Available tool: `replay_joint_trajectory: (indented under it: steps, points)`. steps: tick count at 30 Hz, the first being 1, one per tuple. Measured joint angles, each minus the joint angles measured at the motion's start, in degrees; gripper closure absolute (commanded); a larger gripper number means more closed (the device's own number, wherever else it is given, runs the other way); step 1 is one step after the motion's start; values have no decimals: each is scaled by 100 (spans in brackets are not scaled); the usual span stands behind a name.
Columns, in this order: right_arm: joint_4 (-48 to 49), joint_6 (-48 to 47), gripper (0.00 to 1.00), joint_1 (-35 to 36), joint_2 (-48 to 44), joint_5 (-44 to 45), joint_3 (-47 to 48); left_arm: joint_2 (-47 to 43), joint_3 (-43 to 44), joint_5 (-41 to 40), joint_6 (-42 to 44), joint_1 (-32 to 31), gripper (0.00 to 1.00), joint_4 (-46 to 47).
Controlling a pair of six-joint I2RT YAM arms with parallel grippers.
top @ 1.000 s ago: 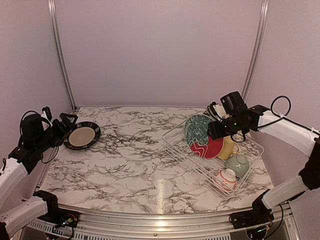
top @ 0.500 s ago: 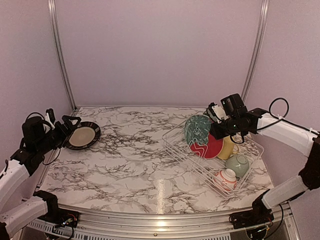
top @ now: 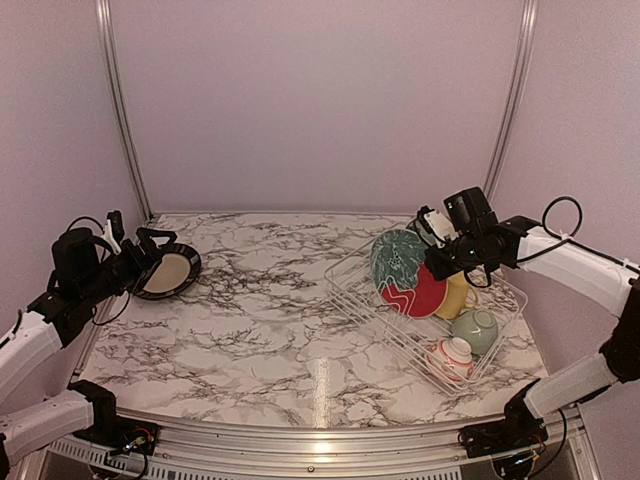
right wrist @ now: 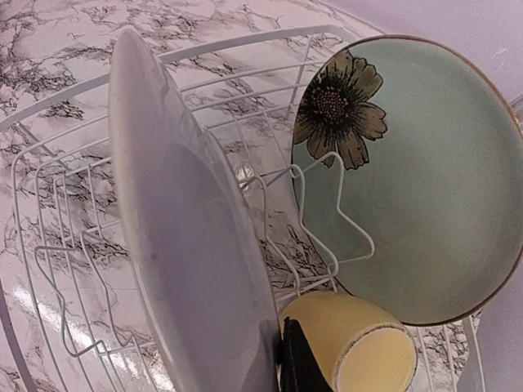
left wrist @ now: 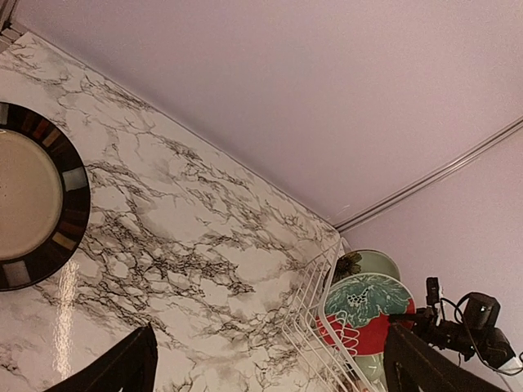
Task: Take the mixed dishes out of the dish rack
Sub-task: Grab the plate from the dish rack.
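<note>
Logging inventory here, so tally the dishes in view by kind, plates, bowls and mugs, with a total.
Plates: 3 (black-rimmed plate, floral plate, pale green plate)
Bowls: 2 (pale green bowl, patterned bowl)
Mugs: 1 (yellow mug)
Total: 6

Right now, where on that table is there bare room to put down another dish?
Bare marble runs between the black-rimmed plate at left and the dish rack at right, and along the near edge. The rack is crowded: plates, mug, bowls, with the right gripper among them.
</note>
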Motion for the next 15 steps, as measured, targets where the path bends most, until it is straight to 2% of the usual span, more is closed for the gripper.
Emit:
replay_joint_trajectory:
  steps: [9, 15]
  points:
    - [-466, 44, 100, 0, -518, 160, 0, 13, -129, 120, -254, -26, 1, 472]
    - [-675, 234, 100, -4, -1075, 330, 9, 326, -131, 315, -365, -120, 1, 658]
